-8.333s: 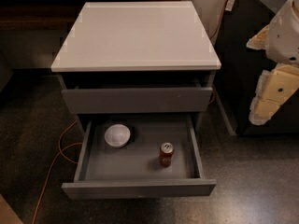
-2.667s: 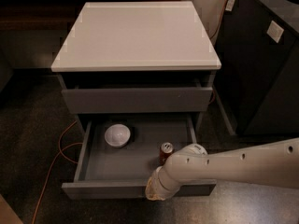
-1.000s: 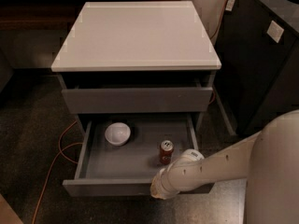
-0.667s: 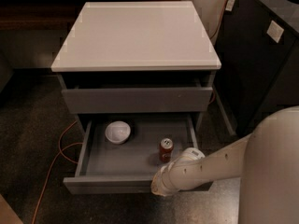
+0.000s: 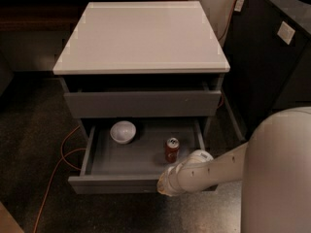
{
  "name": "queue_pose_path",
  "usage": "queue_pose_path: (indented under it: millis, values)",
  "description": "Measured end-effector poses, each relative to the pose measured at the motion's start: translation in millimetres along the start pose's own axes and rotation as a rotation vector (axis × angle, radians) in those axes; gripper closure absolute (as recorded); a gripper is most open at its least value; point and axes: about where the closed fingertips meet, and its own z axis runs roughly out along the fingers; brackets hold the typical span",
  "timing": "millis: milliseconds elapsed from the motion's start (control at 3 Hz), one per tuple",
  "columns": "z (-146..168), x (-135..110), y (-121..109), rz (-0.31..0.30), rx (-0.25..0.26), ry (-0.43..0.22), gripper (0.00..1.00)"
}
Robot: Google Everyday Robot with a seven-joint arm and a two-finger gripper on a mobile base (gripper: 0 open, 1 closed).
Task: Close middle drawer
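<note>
Middle drawer (image 5: pixel 116 183) sticks out at the cabinet's (image 5: pixel 146 38) 6 o'clock. Inside, 1 white bowl (image 5: pixel 123 131) at 10 o'clock, 1 soda can (image 5: pixel 171 149) at 4 o'clock. Gripper (image 5: pixel 167 183) is at the front panel's right end, can't tell whether it's clenched or released.

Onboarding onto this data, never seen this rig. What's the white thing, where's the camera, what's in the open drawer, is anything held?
The white tube is the robot's right arm, reaching in from the lower right. The big white bulk beside it is more of the robot, close to the lens. The arm's tip is the gripper, at the front panel of the open middle drawer, right of centre. Nothing is visibly held. There is one camera, looking down at the front of a grey cabinet with a white top; its mount is not on record. In the drawer are a white bowl at the back left and an upright red can toward the right.
</note>
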Motion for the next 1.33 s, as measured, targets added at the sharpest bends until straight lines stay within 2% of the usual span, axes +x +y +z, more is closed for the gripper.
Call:
queue_pose_path:
  millis: [667,1000,1333]
  values:
    - [16,-3,-40,0.011,0.056,-0.023,1.00]
    - [16,-3,-40,0.011,0.056,-0.023,1.00]
    - [17,5,-61,0.027,0.084,-0.007,1.00]
